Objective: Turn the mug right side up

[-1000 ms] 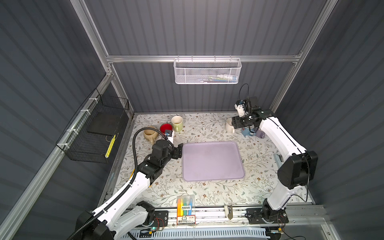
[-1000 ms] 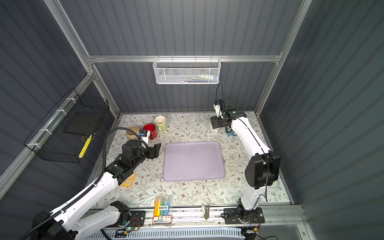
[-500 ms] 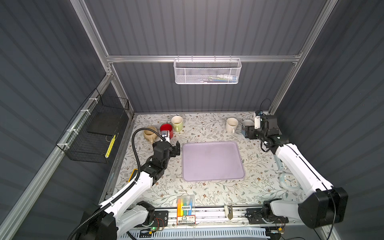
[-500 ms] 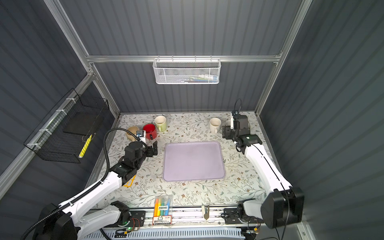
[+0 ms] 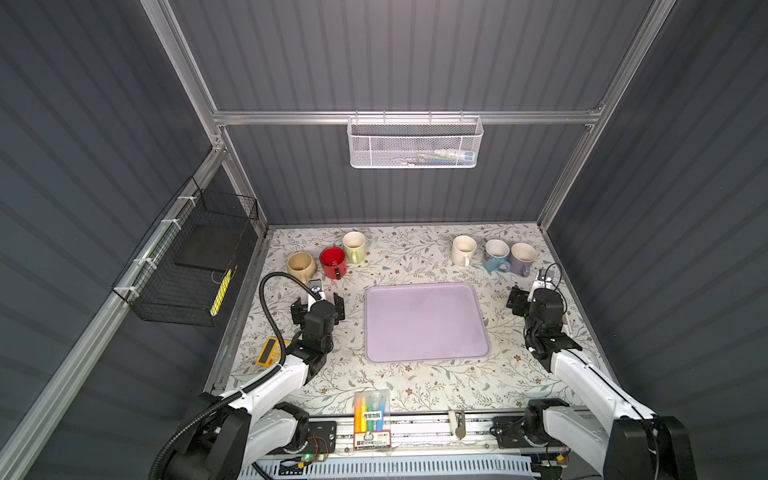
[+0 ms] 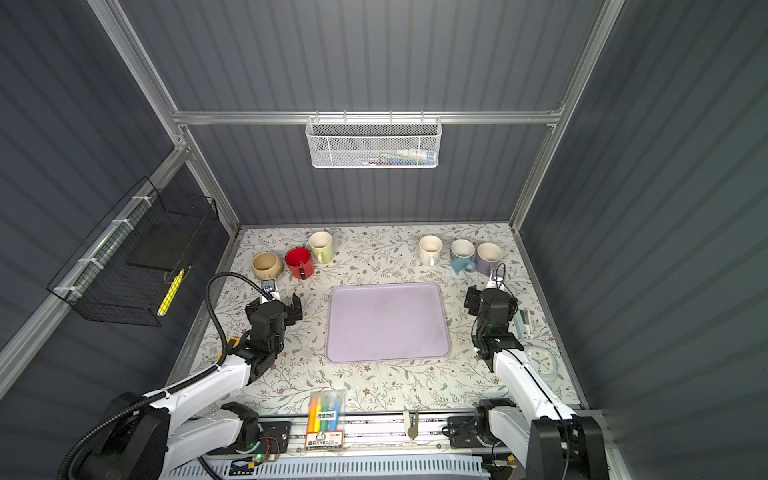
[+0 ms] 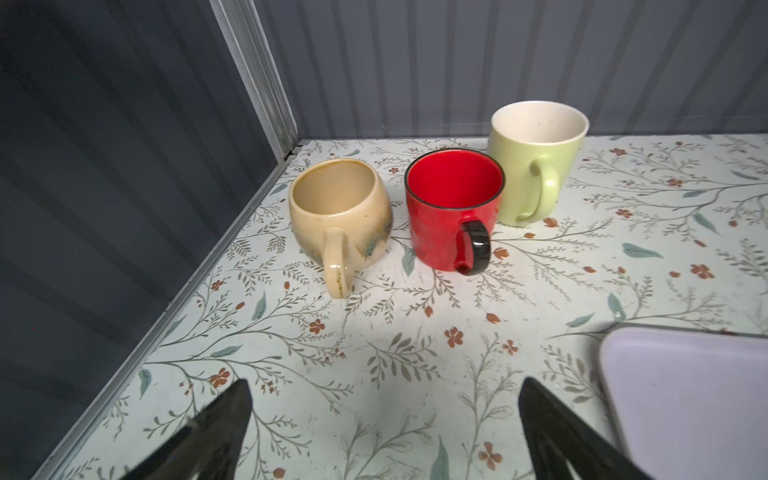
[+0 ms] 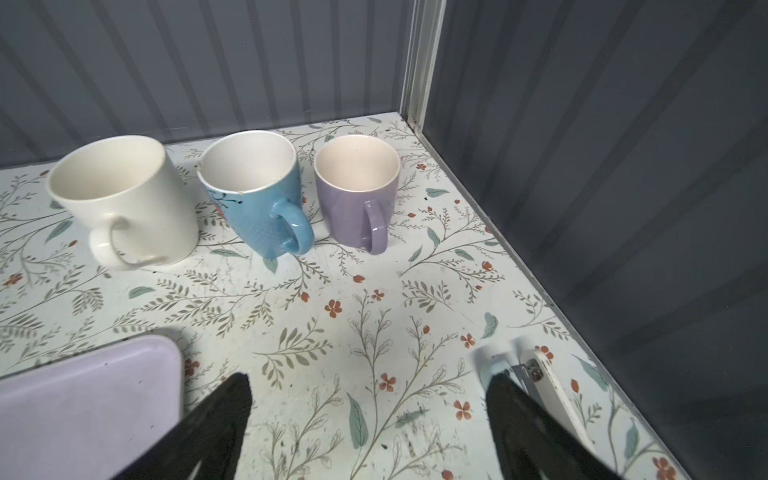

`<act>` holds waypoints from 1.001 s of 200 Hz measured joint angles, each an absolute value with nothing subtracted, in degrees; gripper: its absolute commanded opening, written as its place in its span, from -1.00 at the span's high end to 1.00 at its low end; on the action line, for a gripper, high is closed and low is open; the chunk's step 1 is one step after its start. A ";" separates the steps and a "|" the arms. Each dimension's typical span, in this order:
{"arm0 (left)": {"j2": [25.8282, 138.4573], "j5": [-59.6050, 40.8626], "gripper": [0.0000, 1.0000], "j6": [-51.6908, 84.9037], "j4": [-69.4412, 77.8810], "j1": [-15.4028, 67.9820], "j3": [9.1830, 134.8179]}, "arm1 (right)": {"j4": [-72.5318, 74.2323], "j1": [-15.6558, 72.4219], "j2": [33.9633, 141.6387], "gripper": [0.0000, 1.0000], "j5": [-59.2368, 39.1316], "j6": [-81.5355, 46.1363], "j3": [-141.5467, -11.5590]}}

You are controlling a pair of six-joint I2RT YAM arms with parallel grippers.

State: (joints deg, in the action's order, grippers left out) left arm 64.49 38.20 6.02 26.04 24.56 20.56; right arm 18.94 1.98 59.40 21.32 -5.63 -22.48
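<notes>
Six mugs sit upright, both my jaws gape empty, so a careless swing could topple one.

Beige mug, red mug, green mug, upright

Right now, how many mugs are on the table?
6. Three stand back left: tan mug, red mug, green mug. Three stand back right: white mug, blue mug, purple mug. All are mouth up; none looks hidden.
</notes>
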 measured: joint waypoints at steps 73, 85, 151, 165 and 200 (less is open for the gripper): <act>77.19 31.53 -0.99 3.99 37.76 15.66 18.63 | 36.95 -0.80 71.16 -0.83 19.35 -6.20 -19.05; 79.96 29.21 -0.99 3.57 39.03 14.83 18.68 | 38.85 -1.39 72.38 -0.83 18.35 -6.02 -19.05; 87.09 13.52 -0.99 3.20 40.80 7.03 25.28 | 52.01 -3.11 82.32 -0.92 10.59 -6.00 -18.04; 86.96 12.97 -1.00 3.09 40.82 7.03 25.12 | 53.65 -3.14 83.11 -0.93 9.30 -5.93 -17.50; 86.37 15.20 -1.00 1.26 43.70 7.01 23.05 | 56.47 -3.20 83.22 -0.97 7.42 -5.74 -17.23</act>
